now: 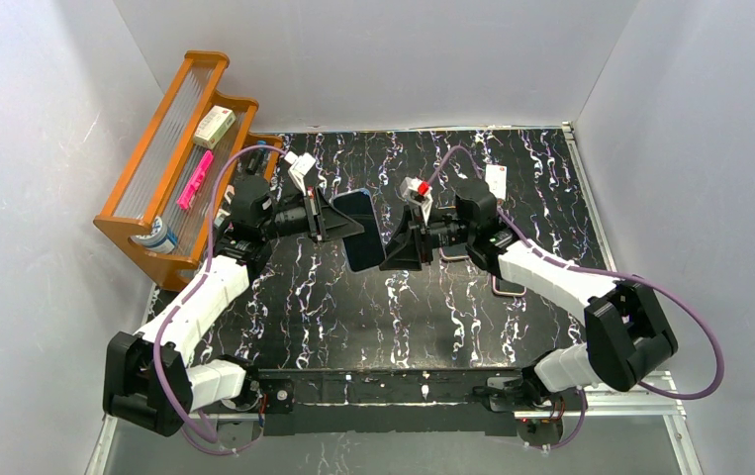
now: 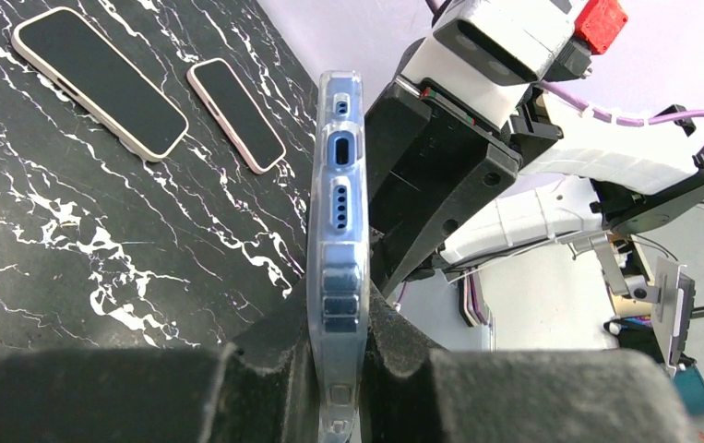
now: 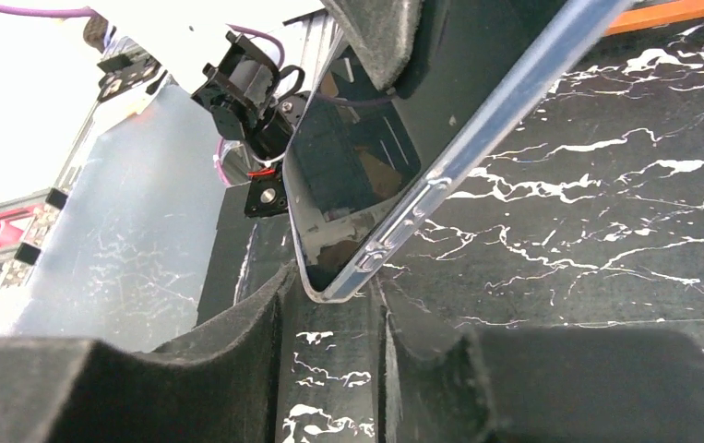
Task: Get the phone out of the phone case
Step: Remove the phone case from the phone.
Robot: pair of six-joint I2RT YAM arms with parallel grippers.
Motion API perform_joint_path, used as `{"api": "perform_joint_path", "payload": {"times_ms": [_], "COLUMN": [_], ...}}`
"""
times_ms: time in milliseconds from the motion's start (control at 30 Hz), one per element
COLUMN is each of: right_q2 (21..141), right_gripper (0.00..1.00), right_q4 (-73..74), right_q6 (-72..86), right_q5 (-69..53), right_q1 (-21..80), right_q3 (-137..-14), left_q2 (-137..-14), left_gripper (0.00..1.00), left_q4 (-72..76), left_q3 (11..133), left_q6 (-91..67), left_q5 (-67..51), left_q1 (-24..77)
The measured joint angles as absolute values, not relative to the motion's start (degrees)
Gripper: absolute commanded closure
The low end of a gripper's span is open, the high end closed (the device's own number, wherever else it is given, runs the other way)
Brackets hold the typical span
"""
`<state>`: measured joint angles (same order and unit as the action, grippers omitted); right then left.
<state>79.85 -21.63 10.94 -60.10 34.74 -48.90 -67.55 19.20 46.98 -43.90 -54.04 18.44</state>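
A dark phone in a clear case [image 1: 360,230] is held up off the table, edge-on in the left wrist view [image 2: 339,175]. My left gripper [image 2: 341,318] is shut on the cased phone, with one finger on each face; in the top view the gripper [image 1: 329,216] is at the phone's left end. My right gripper [image 3: 334,309] is open. A lower corner of the case [image 3: 357,268] sits just at the gap between its fingertips, and I cannot tell whether they touch. In the top view the right gripper [image 1: 400,247] is at the phone's right side.
Two other phones lie flat on the black marbled table [image 1: 353,317], one larger [image 2: 99,83] and one smaller [image 2: 237,115], under my right arm. A wooden rack [image 1: 145,223] stands at the back left and holds a white box [image 1: 215,126] and a pink item [image 1: 195,178].
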Motion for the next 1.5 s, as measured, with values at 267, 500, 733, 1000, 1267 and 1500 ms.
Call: {"api": "perform_joint_path", "payload": {"times_ms": [267,500,733,1000,1267,1500], "right_q2": [80.1,80.3,80.2,79.7,79.3,76.8], "right_gripper": [0.94,0.99,0.99,0.99,0.99,0.97], "right_q4": [-18.2,-14.5,-13.4,-12.4,-10.9,-19.4], "right_q6": [8.7,2.6,-4.8,-12.4,-17.0,-12.9], "right_q5": [-62.3,-62.0,-60.4,-55.7,-46.0,-34.0], "right_q1": [35.5,37.0,38.8,40.2,41.7,42.9], "right_q3": [-50.2,-51.6,-51.8,-52.1,-52.6,-47.7], "left_q2": [-67.3,-67.2,-67.2,-67.2,-66.0,-63.6], "left_gripper": [1.0,1.0,1.0,1.0,1.0,1.0], "left_q4": [19.6,19.6,19.7,21.2,23.1,27.6], "left_q3": [47.0,47.0,47.0,46.8,45.7,42.5], "left_q6": [-43.1,-44.3,-46.0,-48.7,-50.2,-51.2], "left_q5": [-56.2,-56.8,-56.4,-54.5,-51.1,-43.4], "left_q1": [18.5,18.5,18.5,18.6,18.9,18.9]}}
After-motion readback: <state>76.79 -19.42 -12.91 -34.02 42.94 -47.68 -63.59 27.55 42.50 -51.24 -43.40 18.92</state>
